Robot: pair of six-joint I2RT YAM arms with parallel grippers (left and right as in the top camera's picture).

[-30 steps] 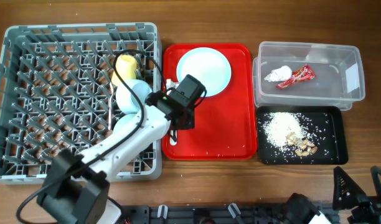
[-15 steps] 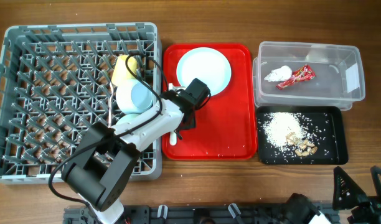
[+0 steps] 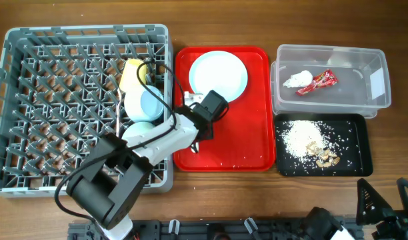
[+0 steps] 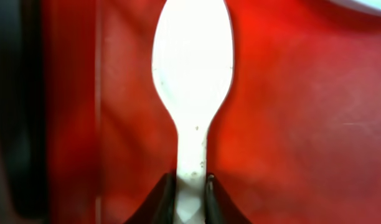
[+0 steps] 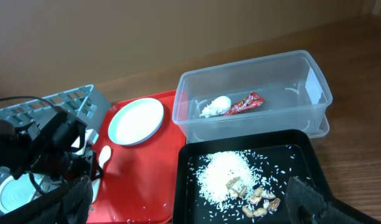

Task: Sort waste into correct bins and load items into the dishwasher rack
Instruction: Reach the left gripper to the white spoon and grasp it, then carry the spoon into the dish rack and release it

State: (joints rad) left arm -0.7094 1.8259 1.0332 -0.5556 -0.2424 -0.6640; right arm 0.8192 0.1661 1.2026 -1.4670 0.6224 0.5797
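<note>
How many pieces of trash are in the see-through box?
2. The crumpled white napkin lies near the left end of the clear tub, and the red wrapper lies right beside it, to its right in the overhead view. The tub is see-through, so none looks hidden.

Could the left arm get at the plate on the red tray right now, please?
Likely yes: the plate lies uncovered beside the left gripper, though its jaws hold the spoon.

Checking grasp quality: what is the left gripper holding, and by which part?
The left gripper pinches the white spoon by its handle, just below the bowl.
</note>
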